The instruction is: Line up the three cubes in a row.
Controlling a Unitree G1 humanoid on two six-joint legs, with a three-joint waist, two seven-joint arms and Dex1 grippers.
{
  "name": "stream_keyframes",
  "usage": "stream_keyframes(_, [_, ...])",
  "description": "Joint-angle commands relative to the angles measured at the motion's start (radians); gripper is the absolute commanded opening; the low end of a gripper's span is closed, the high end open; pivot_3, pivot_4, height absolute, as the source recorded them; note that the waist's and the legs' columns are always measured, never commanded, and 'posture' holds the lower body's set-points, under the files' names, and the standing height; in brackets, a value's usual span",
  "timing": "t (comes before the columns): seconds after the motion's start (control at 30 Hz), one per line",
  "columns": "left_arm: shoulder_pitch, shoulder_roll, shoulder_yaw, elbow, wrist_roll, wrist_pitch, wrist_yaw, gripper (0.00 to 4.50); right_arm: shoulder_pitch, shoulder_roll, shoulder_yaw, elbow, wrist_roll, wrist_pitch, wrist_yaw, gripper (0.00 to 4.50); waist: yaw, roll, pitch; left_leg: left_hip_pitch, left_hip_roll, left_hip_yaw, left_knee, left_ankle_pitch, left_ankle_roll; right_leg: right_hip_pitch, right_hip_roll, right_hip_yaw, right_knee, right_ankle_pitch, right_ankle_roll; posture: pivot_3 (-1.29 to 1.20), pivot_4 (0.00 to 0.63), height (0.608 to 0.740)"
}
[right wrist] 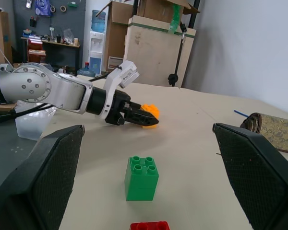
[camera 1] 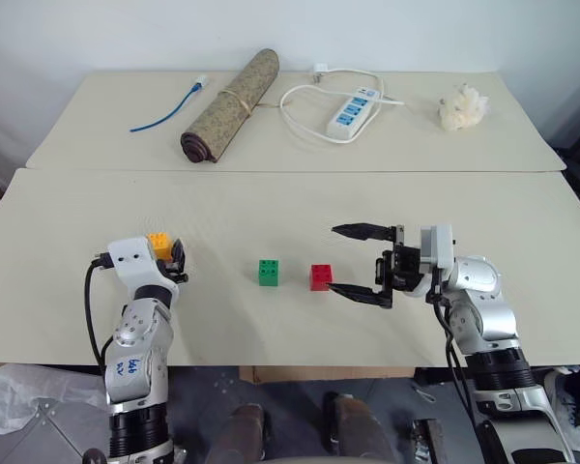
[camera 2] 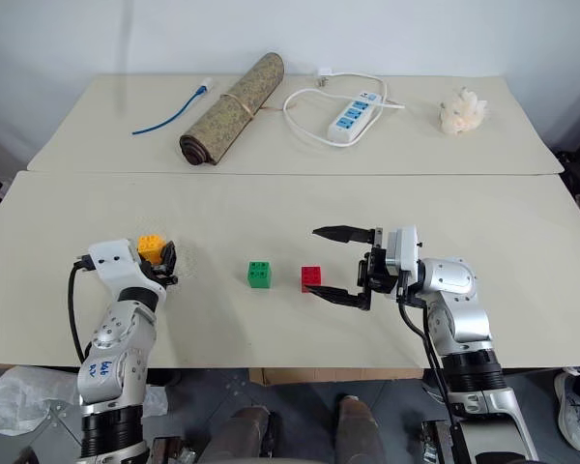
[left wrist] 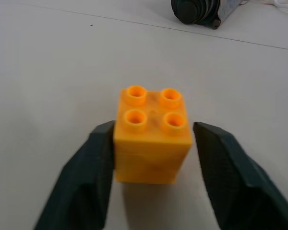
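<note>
left claw point(left wrist: 151, 158) pinched the orange cube point(left wrist: 152, 136) | right claw point(camera 1: 360, 262) spread wide by red point(camera 1: 320, 276) | off-centre grip looked iffy, orange could've twisted out before reaching green point(camera 1: 269, 272)

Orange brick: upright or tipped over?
Upright. The orange brick stands on the table with all four studs facing up, between the left gripper fingers.

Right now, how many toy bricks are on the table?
3. The yellow-orange brick sits between the left pincer's fingers at the left. The green brick stands in the middle. The red brick stands just right of it, near the open right pincer.
</note>
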Motion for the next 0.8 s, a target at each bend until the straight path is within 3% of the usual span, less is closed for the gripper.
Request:
stream_keyframes(0.03, [0.019, 0.086, 0.034, -0.032, -0.032, -0.054, -0.108, 1.49, 0.005, -0.006, -0.019, -0.034, -0.002, -0.014, -0.019, 4.50, -0.002, 0.000, 0.000, 0.000, 0.000, 0.000, 0.000, 0.000, 0.000, 0.000, 0.000, 0.000, 0.000, 0.000, 0.000, 0.00, 0.150, 0.740])
stream_keyframes(0.17, [0.033, 0.308, 0.094, 0.029, -0.181, -0.196, -0.506, 1.50, 0.015, -0.015, -0.026, -0.032, -0.008, -0.024, -0.026, 4.50, -0.006, 0.000, 0.000, 0.000, 0.002, 0.000, 0.000, 0.000, -0.001, 0.000, 0.000, 0.000, 0.000, 0.000, -0.001, 0.00, 0.150, 0.740])
stream_keyframes(0.23, [0.034, 0.463, 0.100, 0.087, -0.289, -0.204, -0.813, 1.50, 0.028, -0.035, -0.042, -0.023, -0.008, -0.033, -0.016, 4.50, -0.010, 0.001, 0.000, 0.000, 0.002, 0.000, 0.000, 0.000, -0.001, 0.000, -0.001, -0.001, 0.000, -0.001, -0.001, 0.00, 0.150, 0.740])
stream_keyframes(0.33, [-0.028, 0.628, 0.020, 0.180, -0.334, -0.208, -1.122, 1.50, 0.042, -0.071, -0.064, -0.001, -0.015, -0.053, -0.004, 4.50, -0.005, 0.003, 0.001, 0.000, 0.001, -0.002, -0.001, 0.000, -0.001, 0.001, -0.003, -0.002, -0.002, -0.001, -0.002, 0.00, 0.150, 0.740])
stream_keyframes(0.43, [-0.117, 0.671, -0.064, 0.294, -0.295, -0.257, -1.266, 1.50, 0.047, -0.096, -0.077, 0.021, -0.018, -0.066, 0.007, 4.50, -0.002, 0.003, 0.001, 0.001, -0.001, -0.002, -0.001, 0.000, 0.001, 0.002, -0.004, -0.002, -0.003, -0.001, -0.002, 0.00, 0.150, 0.740])
stream_keyframes(0.57, [-0.301, 0.653, -0.225, 0.531, -0.198, -0.438, -1.500, 1.50, 0.061, -0.144, -0.102, 0.052, -0.016, -0.081, 0.043, 4.50, -0.002, 0.003, 0.001, -0.001, -0.001, -0.002, -0.001, 0.000, 0.001, 0.001, -0.001, -0.003, -0.001, 0.000, -0.001, 0.00, 0.150, 0.740])
stream_keyframes(0.63, [-0.392, 0.609, -0.288, 0.680, -0.132, -0.581, -1.558, 1.50, 0.102, -0.160, -0.122, 0.026, -0.007, -0.081, 0.035, 4.50, -0.002, 0.003, 0.001, -0.001, -0.001, -0.001, -0.001, 0.000, 0.001, 0.001, 0.002, -0.003, -0.002, 0.000, -0.001, 0.00, 0.150, 0.740])
stream_keyframes(0.8, [-0.472, 0.573, -0.318, 0.871, -0.089, -0.716, -1.624, 1.50, 0.163, -0.170, -0.143, -0.025, 0.007, -0.070, 0.021, 4.50, -0.020, 0.003, 0.002, -0.001, -0.001, 0.002, -0.001, 0.000, 0.002, -0.001, 0.003, -0.002, 0.000, 0.000, -0.001, 0.00, 0.150, 0.740])
